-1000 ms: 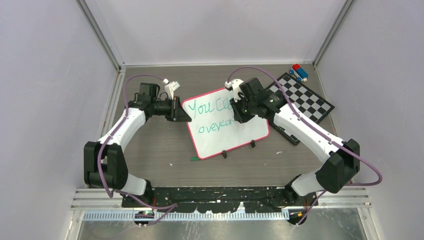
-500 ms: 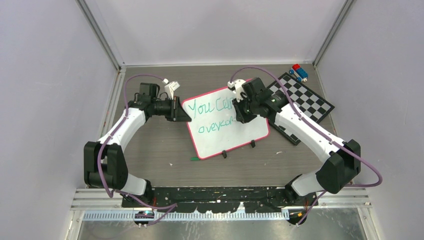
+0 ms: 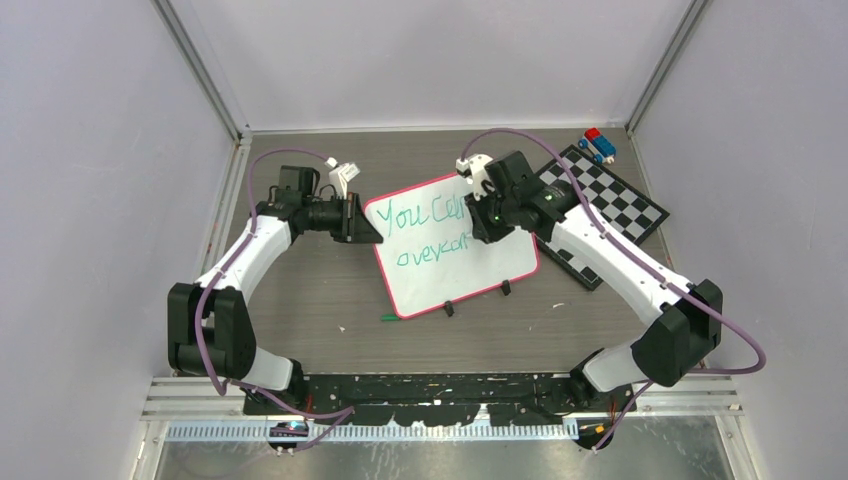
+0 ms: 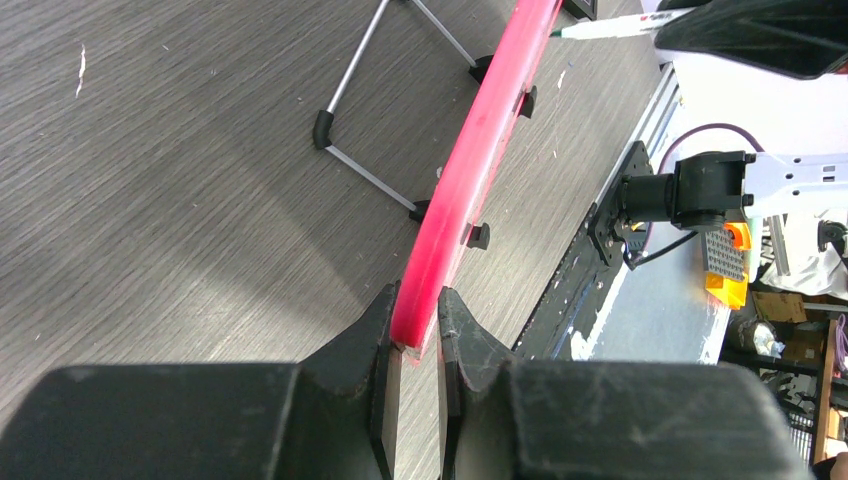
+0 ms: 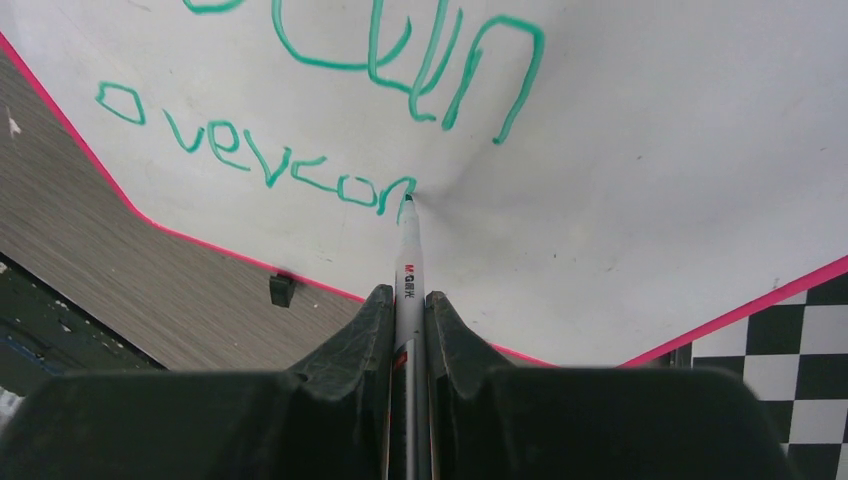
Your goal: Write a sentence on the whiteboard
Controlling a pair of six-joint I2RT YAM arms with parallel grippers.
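The whiteboard [image 3: 470, 272], white with a pink-red rim, stands tilted on a wire stand [image 4: 372, 175]. Green handwriting [image 3: 425, 233] on it reads "You can" and, below, "overcon"; it also shows in the right wrist view [image 5: 300, 170]. My left gripper [image 3: 358, 222] is shut on the board's left rim [image 4: 470, 180], jaws either side of the pink edge. My right gripper [image 3: 480, 222] is shut on a white marker [image 5: 409, 280], whose green tip touches the board at the end of "overcon". The marker also shows in the left wrist view [image 4: 610, 25].
A black-and-white checkered board [image 3: 610, 205] lies right of the whiteboard, under its edge. Red and blue blocks [image 3: 598, 143] sit at the back right corner. A small green cap [image 3: 388, 317] lies on the table in front of the whiteboard. Two black clips [image 3: 478, 298] sit on its near rim.
My right gripper has moved the marker slightly right along the second line, and the word has grown by a stroke. The left arm and the board have not moved.
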